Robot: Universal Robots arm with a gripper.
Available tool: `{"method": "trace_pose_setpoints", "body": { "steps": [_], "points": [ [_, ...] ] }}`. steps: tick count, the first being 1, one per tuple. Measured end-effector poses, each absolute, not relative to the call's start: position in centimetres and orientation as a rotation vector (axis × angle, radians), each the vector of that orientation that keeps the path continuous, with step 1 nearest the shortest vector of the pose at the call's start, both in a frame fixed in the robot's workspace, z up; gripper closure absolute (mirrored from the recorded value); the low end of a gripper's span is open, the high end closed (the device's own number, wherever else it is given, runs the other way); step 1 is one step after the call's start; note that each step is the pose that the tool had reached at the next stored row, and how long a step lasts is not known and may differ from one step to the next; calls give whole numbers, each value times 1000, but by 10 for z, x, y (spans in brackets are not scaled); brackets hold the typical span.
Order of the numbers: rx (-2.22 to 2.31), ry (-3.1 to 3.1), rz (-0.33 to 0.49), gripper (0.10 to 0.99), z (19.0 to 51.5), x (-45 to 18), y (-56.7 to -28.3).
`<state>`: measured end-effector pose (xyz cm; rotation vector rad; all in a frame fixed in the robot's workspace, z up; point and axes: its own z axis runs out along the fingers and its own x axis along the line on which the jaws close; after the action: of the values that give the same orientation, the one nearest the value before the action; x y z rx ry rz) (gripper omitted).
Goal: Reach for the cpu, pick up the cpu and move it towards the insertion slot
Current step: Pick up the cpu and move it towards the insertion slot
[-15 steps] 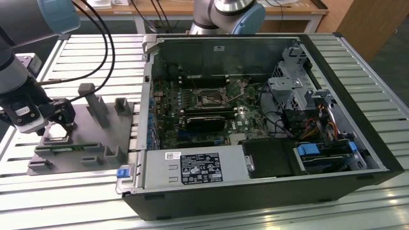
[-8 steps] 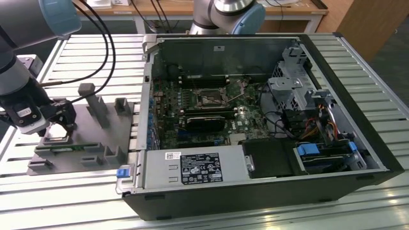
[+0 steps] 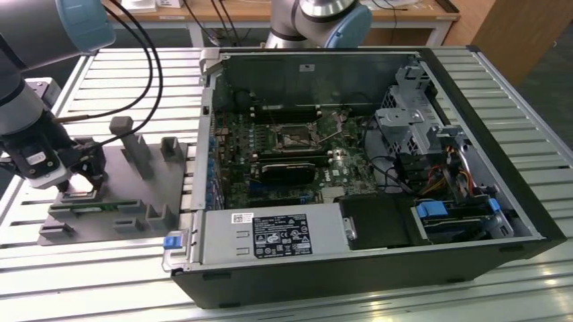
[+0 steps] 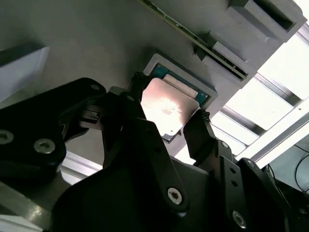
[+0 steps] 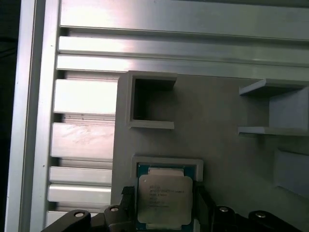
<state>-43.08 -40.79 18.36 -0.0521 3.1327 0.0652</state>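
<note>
grabbing the cpu, not lifted yet

the claw (image 3: 79, 190) is narrow. its two fingers (image 4: 200, 137) look to be touching the cpu (image 4: 166, 106) on both sides, so i think it has hold of it. the cpu lies flat in its pale holder (image 5: 166, 162), shiny side up. the holder is part of a grey tray (image 3: 94, 227). the tray rests on the metal table (image 3: 107, 282), at the exterior view's left. the open case (image 3: 376, 275) is just beside the tray, toward the exterior view's right. the slot (image 3: 293, 136) is inside the case, well apart from the claw. so the reach looks done, and the grab looks about done. the cpu is not lifted out of its holder yet. the trip over to the slot has not begun.
</note>
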Motion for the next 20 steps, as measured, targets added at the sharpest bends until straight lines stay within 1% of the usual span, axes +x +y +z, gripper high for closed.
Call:
{"method": "trace_pose_setpoints", "body": {
  "steps": [13,15,16,20],
  "points": [
    [-47,3131,73,475,186,-431,-408],
    [-44,3132,73,490,186,-431,-408],
    [-44,3132,73,553,186,-431,-408],
    [-44,3132,73,557,186,-431,-408]
  ]
}}
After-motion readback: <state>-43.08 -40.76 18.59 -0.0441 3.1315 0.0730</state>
